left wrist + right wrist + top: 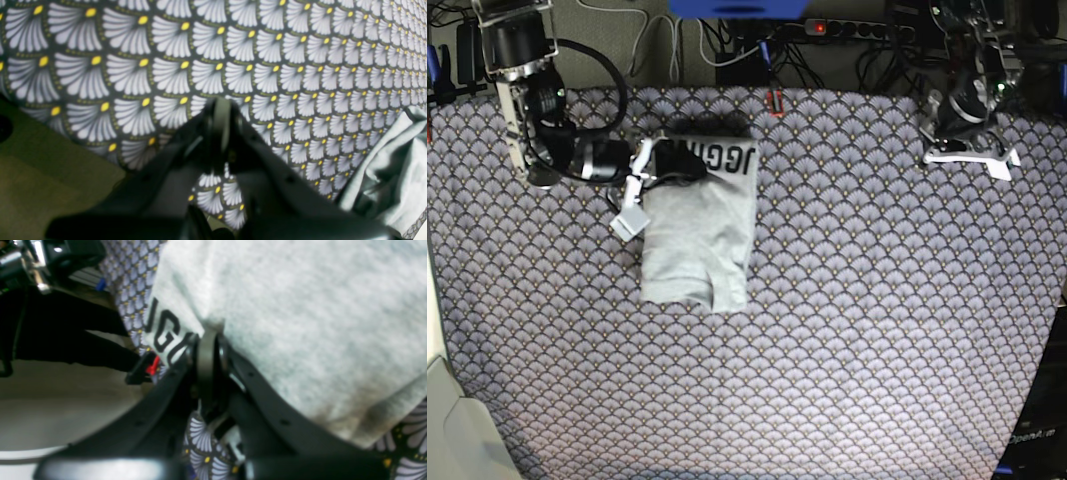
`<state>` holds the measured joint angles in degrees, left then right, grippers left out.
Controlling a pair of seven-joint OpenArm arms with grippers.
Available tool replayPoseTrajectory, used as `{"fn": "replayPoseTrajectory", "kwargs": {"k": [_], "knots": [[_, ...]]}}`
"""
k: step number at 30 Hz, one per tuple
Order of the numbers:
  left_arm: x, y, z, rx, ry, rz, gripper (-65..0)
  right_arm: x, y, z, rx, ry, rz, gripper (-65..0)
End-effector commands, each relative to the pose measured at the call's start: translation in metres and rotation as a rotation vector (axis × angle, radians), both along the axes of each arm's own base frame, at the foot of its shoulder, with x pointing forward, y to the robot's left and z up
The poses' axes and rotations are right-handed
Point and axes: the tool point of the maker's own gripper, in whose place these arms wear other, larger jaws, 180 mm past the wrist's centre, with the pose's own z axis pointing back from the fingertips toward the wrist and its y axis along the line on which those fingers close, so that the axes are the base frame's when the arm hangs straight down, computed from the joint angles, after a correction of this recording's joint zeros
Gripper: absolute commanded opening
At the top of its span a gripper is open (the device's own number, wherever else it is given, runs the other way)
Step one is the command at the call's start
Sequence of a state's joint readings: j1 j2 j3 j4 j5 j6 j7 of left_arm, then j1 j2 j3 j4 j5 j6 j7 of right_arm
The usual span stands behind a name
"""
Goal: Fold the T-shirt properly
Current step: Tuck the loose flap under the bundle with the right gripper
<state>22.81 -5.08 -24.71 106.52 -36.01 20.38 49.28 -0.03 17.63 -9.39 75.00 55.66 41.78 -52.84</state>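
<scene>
right gripper [206, 336] is clenched, jaws pressed together right at the edge of the t-shirt [287, 323]. there looks to be a little pucker of grey cloth at the tips, but the wrist view is too blurry to say if it's really pinching fabric or just pushed up against it. in the base view the same gripper [649, 165] sits at the shirt's upper left corner, and its dark body covers part of that corner.

the t-shirt [699, 225] lies on the tablecloth [877, 330] as a folded, roughly rectangular bundle, in the left half and nearer the far edge than the near one. black lettering runs along its top edge, upside down from the base camera; i can make out "jgging" or so, and the start is tucked under the gripper. in the right wrist view only a few letters show before the fingers cut them off. the bottom edge of the bundle is uneven.

left gripper [220, 106] is clenched too, holding nothing, hanging above bare tablecloth [233, 66]. some pale grey folded cloth pokes in at that view's right edge, cut off, can't tell what it is. from the base it's up by the far right corner [972, 150], well apart from the shirt.
</scene>
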Motion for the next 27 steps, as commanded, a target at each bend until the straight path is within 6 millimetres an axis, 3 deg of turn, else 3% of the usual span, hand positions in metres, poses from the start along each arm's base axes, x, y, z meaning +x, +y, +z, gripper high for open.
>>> {"fn": "replayPoseTrajectory", "kwargs": {"k": [1, 7, 10, 14, 19, 23, 27], "knots": [[0.006, 0.005, 0.01, 0.025, -0.033, -0.002, -64.8, -0.004, -0.025, -0.021, -0.161, 0.029, 0.018, -65.0], [0.007, 0.013, 0.013, 0.051, -0.029, -0.022, -64.8, 0.002, -0.042, -0.019, -0.174, 0.025, -0.037, -65.0], [0.007, 0.019, 0.015, 0.068, -0.03, -0.023, -64.8, -0.006, -0.037, -0.02, -0.167, 0.032, -0.022, -65.0], [0.007, 0.021, 0.016, 0.073, -0.03, -0.025, -64.8, -0.012, -0.018, 0.011, -0.153, -0.07, 0.032, -65.0], [0.007, 0.021, 0.016, 0.077, -0.028, -0.032, -64.8, -0.013, 0.016, 0.064, -0.148, -0.238, 0.129, -65.0], [0.003, 0.022, 0.014, 0.079, -0.018, -0.028, -64.8, -0.005, 0.028, 0.078, -0.135, -0.282, 0.139, -65.0], [-0.001, 0.022, 0.011, 0.08, -0.006, -0.029, -64.8, 0.008, 0.037, 0.074, -0.122, -0.274, 0.159, -65.0]]}}
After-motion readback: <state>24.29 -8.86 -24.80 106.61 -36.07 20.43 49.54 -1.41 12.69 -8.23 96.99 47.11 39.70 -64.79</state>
